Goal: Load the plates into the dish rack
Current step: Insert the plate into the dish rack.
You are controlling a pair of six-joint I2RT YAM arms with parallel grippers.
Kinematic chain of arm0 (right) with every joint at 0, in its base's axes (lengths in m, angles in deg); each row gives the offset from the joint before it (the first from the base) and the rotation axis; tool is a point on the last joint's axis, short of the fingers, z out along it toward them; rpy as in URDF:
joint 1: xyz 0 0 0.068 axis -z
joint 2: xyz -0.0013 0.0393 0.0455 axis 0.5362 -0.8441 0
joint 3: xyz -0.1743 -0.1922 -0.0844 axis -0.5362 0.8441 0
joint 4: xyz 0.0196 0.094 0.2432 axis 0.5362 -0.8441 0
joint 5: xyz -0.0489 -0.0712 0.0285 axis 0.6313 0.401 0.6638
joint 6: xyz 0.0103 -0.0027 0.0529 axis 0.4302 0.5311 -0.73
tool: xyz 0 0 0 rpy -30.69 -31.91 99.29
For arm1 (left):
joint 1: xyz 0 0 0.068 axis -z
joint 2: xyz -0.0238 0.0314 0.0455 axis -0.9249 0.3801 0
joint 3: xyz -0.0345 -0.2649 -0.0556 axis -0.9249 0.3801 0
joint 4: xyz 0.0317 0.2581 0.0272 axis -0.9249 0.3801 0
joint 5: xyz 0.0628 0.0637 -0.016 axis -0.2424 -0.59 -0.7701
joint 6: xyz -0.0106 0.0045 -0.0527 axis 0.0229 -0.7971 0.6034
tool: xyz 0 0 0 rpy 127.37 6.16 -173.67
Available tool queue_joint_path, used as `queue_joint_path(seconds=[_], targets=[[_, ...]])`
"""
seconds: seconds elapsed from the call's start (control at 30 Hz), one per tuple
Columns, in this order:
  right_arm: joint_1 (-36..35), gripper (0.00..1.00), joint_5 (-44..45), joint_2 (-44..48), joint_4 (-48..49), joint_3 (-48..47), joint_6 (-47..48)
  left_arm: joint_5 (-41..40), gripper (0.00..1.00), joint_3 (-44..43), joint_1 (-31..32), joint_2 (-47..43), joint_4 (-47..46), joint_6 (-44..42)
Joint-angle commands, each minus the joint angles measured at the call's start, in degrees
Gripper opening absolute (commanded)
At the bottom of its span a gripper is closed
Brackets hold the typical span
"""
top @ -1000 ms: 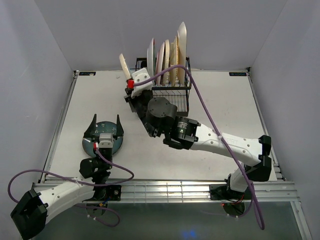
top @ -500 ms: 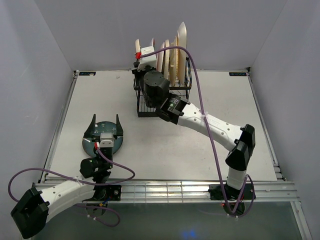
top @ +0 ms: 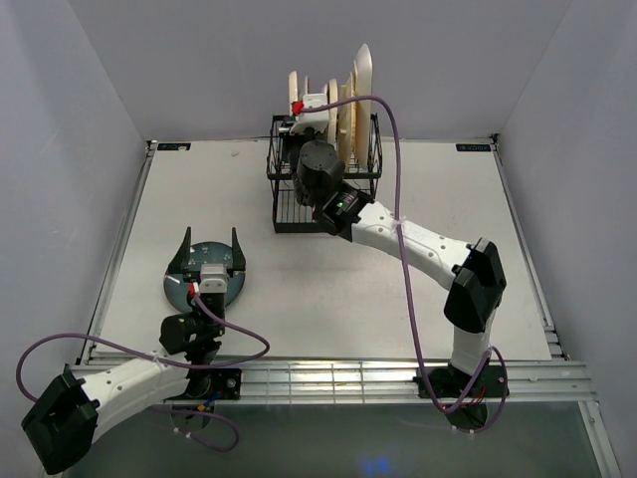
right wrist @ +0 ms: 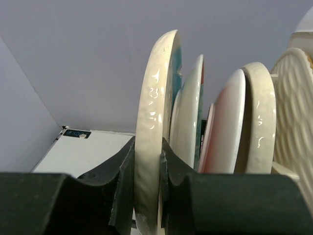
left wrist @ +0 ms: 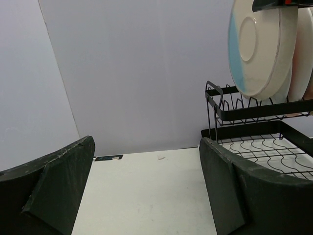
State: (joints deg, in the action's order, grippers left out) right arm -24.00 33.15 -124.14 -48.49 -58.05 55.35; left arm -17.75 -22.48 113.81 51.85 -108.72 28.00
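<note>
Hanging edge-up in the upper centre of the overhead view, the cream-and-blue plate is pinched at its rim by the right end effector, one finger pressed on each face. I'd say it is held upright like that so it can drop straight between the wires. It sits at the left end of the row, just beside the racked plates that stand on edge in the upper tier of the dish rack. In the left wrist view its lower edge overlaps the slot wires, and I cannot tell whether it is seated or just above them. Down in the lower left of the overhead view, the dark teal plate lies flat on the tabletop, well apart from the rack. The left end effector is spread wide over it and grips nothing, probably waiting its turn. A plate lying that flat looks awkward to get a finger under.
</note>
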Motion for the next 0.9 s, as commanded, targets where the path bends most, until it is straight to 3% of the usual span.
queue_joint_path(seconds=[0.0, 0.23, 0.87], targets=[[1.1, 0.08, 1.6, 1.6, 13.9, -1.4, -0.1, 0.0, 0.98, 1.2, -0.4, 0.5, -2.4, -0.4], [1.9, 0.08, 3.4, 0.5, 18.2, 1.4, 0.7, -0.1, 0.98, 1.3, -0.4, 0.8, -2.7, -0.4], [2.4, 0.08, 8.3, -9.3, 17.9, -7.4, 6.4, -0.1, 0.98, 1.4, -0.6, 0.7, -2.9, -0.5]])
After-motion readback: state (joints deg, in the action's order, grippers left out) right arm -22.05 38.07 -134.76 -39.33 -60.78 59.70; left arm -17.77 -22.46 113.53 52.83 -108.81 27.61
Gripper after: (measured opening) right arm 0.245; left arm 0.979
